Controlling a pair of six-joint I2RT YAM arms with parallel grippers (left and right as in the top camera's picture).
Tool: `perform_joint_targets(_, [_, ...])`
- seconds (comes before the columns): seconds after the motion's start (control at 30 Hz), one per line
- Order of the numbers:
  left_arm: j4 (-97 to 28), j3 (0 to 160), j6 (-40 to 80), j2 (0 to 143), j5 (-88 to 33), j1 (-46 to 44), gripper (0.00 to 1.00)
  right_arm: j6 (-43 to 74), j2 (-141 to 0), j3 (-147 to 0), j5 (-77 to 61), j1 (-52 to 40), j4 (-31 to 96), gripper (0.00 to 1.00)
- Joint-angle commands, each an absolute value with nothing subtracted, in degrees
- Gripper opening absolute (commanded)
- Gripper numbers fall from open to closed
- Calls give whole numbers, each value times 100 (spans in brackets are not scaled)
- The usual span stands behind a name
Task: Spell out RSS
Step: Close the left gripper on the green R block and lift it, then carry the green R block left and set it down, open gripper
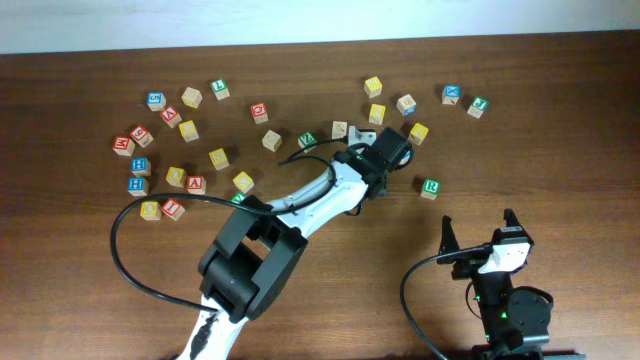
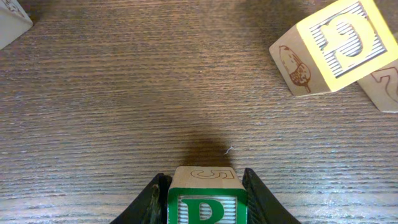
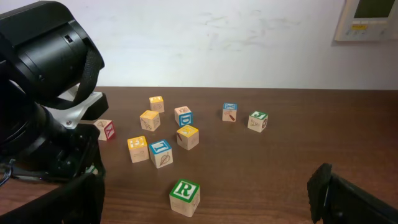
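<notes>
**Left hand grips a green block; a plain R lies free**

Seen from overhead, the left hand (image 2: pixel 203 186) sits up and left of the small wooden cube with a green R face (image 1: pixel 430 187). It is closed narrow on another small wooden cube with a green-edged face (image 2: pixel 205 208). That letter is cut off by the frame: it has a loop as in P or R, and I cannot tell which. The side above it bears an outlined 5.

Just above the R cube stands a yellow-faced wooden cube (image 2: pixel 339 46), tilted, whose white letter I take for an S. A second S cannot be picked out.

The R cube rests alone on the dark brown wooden bench (image 1: pixel 560 200). It should be light, stiff and smooth. It is best pinched square across two opposite flat sides, because a hold on the corners would likely make it twist.

Below and right of the R cube, the right hand (image 1: pixel 478 232) stands wide and empty.
</notes>
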State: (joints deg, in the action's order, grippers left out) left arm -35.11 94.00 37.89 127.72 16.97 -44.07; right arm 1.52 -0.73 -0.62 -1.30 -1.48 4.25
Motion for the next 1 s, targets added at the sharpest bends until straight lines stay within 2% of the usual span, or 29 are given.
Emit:
perform_joint_targets(0.0, [-3712, 9522, 3721, 12484, 1780, -4383, 27, 172, -32, -32, -80, -110, 454, 98])
perform_joint_targets(0.4, [-4397, 9522, 3721, 11520, 1778, -4353, 24, 172, -32, -32, -80, -110, 454, 98])
perform_joint_targets(0.7, [-6267, 9522, 3723, 10180, 1597, -3817, 22, 172, -30, -32, -80, -110, 454, 98])
perform_joint_targets(0.97, [-7684, 9384, 3726, 9983, 1284, -3470, 21, 172, -32, -32, -80, -110, 454, 98])
